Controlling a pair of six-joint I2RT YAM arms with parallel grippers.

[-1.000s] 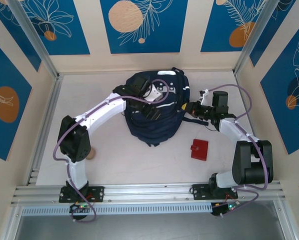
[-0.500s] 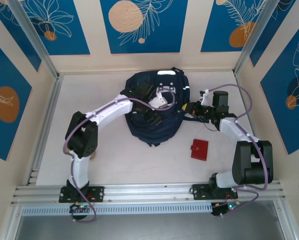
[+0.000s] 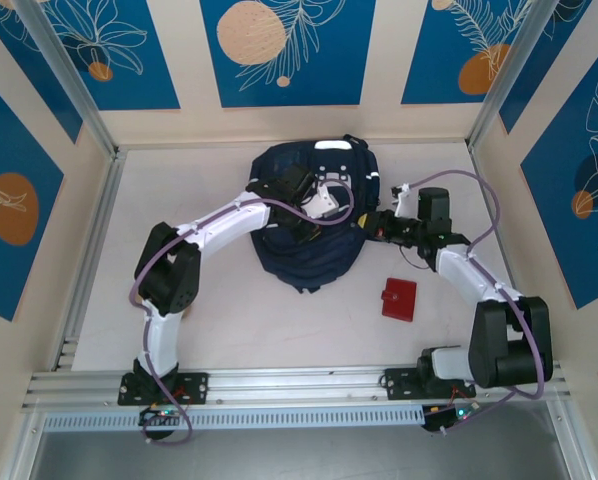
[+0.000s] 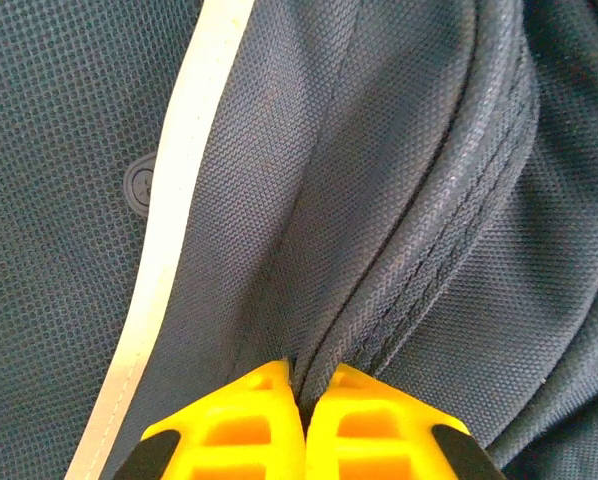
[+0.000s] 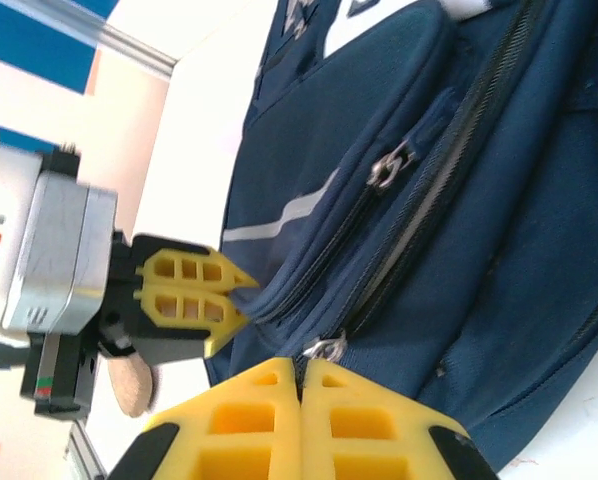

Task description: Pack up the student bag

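The student bag [image 3: 309, 250], a large dark navy backpack with thin white stripes, lies in the middle of the table. My left gripper [image 3: 309, 230] reaches over its top. In the left wrist view its yellow fingers [image 4: 249, 420] are shut on a stitched fold of the bag's fabric [image 4: 399, 260], beside a white stripe [image 4: 179, 250]. My right gripper [image 3: 374, 228] is at the bag's right side. In the right wrist view it [image 5: 301, 372] is shut on a metal zipper pull [image 5: 324, 348], with the left gripper [image 5: 247, 300] pinching the bag just to the left.
A flat red case [image 3: 399, 298] lies on the table right of the bag's lower end. A second zipper pull [image 5: 389, 168] hangs on the front pocket. A tan round object [image 5: 134, 388] sits behind the left gripper. Panel walls enclose the table on three sides.
The left gripper has moved further over the bag and closed on a fold of its fabric. The right arm has shifted slightly toward the bag, still shut.
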